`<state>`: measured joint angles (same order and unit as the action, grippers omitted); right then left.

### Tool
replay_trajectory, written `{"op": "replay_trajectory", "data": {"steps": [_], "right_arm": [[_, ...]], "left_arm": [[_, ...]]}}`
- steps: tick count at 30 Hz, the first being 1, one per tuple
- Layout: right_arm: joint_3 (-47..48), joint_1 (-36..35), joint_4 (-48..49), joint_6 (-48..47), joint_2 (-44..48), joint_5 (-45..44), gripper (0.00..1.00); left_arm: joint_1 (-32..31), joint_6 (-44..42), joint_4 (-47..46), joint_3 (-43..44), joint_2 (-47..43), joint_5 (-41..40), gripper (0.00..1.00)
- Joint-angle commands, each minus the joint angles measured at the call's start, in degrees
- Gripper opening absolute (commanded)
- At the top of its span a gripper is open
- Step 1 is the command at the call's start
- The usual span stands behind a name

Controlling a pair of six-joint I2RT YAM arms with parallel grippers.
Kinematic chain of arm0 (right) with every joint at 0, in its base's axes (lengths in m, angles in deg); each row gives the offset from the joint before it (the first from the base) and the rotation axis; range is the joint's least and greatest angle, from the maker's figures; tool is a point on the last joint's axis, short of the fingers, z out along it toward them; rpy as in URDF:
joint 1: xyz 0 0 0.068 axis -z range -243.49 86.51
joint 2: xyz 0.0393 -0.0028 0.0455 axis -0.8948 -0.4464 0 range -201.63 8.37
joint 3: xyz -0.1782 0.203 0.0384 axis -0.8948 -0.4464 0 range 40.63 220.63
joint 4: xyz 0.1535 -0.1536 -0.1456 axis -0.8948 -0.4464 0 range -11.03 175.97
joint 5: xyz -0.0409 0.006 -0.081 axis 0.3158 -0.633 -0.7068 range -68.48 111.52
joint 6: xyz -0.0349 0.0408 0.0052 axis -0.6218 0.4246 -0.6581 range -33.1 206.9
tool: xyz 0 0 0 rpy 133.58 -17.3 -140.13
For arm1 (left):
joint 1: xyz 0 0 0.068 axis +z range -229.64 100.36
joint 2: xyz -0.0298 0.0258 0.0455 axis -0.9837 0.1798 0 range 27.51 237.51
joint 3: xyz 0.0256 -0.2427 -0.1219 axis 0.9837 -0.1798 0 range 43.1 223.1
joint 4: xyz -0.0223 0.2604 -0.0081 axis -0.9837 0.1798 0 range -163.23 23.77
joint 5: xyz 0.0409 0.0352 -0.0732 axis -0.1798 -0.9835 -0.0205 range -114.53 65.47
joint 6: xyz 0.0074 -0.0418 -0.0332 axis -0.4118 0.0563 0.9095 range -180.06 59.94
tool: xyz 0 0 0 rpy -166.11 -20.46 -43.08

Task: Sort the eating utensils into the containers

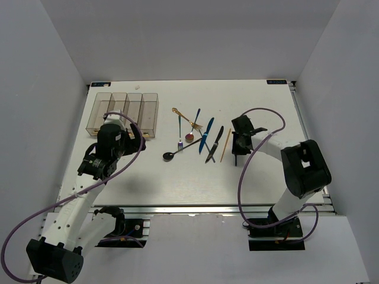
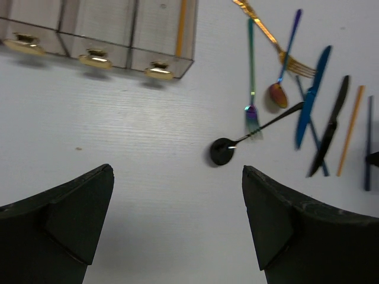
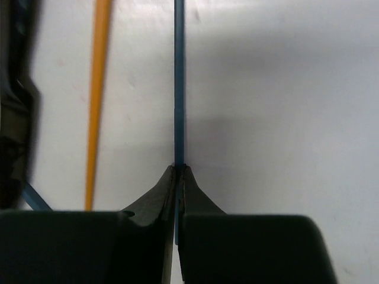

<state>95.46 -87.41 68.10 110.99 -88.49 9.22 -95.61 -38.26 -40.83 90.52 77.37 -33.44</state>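
The containers [image 1: 123,112] stand at the back left, and in the left wrist view [image 2: 95,29] one bin holds an orange chopstick [image 2: 181,26]. My left gripper [image 1: 136,141] is open and empty over bare table [image 2: 177,171], just in front of the bins. Mid-table lie a black spoon [image 1: 170,155] [image 2: 222,151], a green fork [image 1: 180,130] [image 2: 251,71], a gold fork [image 1: 186,118], a blue knife [image 1: 206,134] [image 2: 312,97], a black knife [image 1: 214,144] [image 2: 330,124] and an orange chopstick [image 1: 225,145] [image 3: 98,89]. My right gripper [image 1: 238,148] [image 3: 179,168] is shut on a grey-blue chopstick [image 3: 179,89].
A blue-handled spoon with a reddish bowl [image 1: 190,135] [image 2: 278,93] lies among the utensils. White walls enclose the table on three sides. The right arm's purple cable [image 1: 260,112] loops above the table at the right.
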Motion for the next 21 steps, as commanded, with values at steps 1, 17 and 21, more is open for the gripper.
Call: {"op": "replay_trajectory", "data": {"steps": [1,17,21], "right_arm": [[-3.2,-0.2,-11.0,1.1,5.8,0.7,0.00],[-9.6,-6.9,23.5,10.9,29.5,39.1,0.00],[-7.3,-9.8,28.0,13.4,28.7,39.7,0.00]], "left_arm": [[-0.2,4.3,-6.5,-0.2,-0.2,10.8,0.98],[-11.0,30.9,-56.7,-14.6,8.8,29.7,0.98],[-13.6,30.4,-57.4,-13.5,11.0,27.8,0.98]]}}
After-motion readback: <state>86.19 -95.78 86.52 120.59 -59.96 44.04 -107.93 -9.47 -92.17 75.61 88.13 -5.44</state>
